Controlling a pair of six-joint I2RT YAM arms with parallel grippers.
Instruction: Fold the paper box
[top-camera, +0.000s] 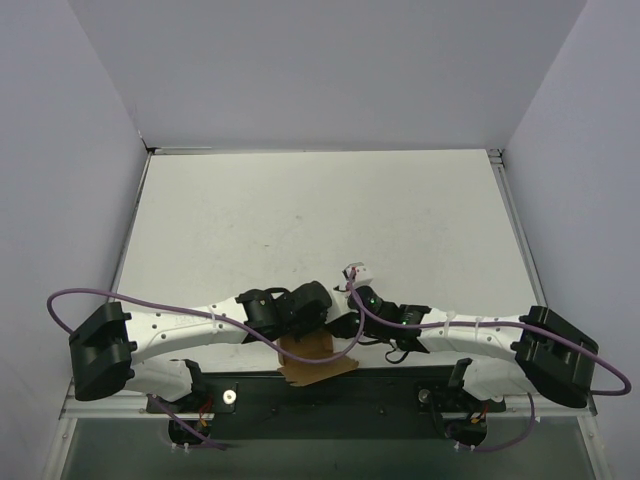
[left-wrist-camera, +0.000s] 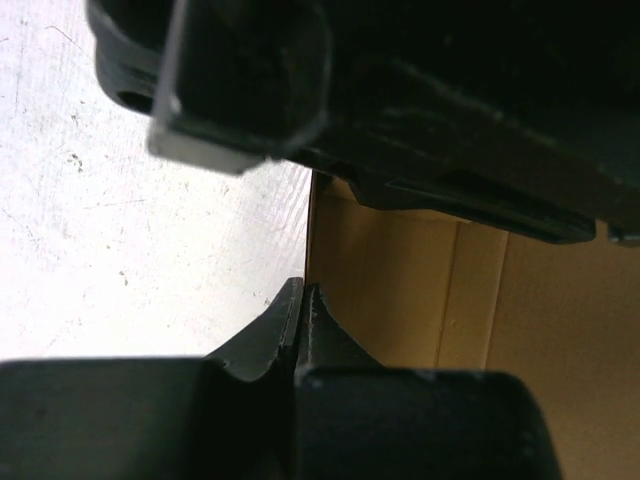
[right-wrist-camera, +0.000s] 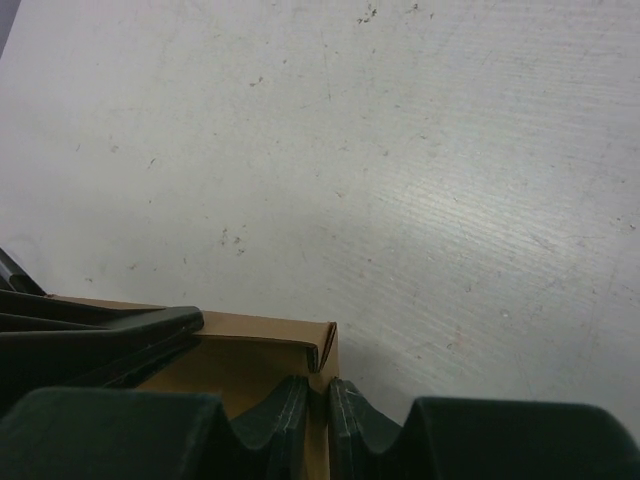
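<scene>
High above the near edge, looking down over the whole surface. Tight behind left claw and right claw, facing outward, low over that surface. Shared across all three: the paper box.

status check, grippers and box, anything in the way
left gripper jaws shut on paper box edge. right gripper jaws pinching its folded corner. grippers crowd each other; nothing else near.

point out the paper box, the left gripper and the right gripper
paper box (top-camera: 315, 370): top external view, on its lower brown flap
left gripper (left-wrist-camera: 302, 295): left wrist view, where its fingertips meet
right gripper (right-wrist-camera: 321, 388): right wrist view, the gap between its fingertips
</scene>
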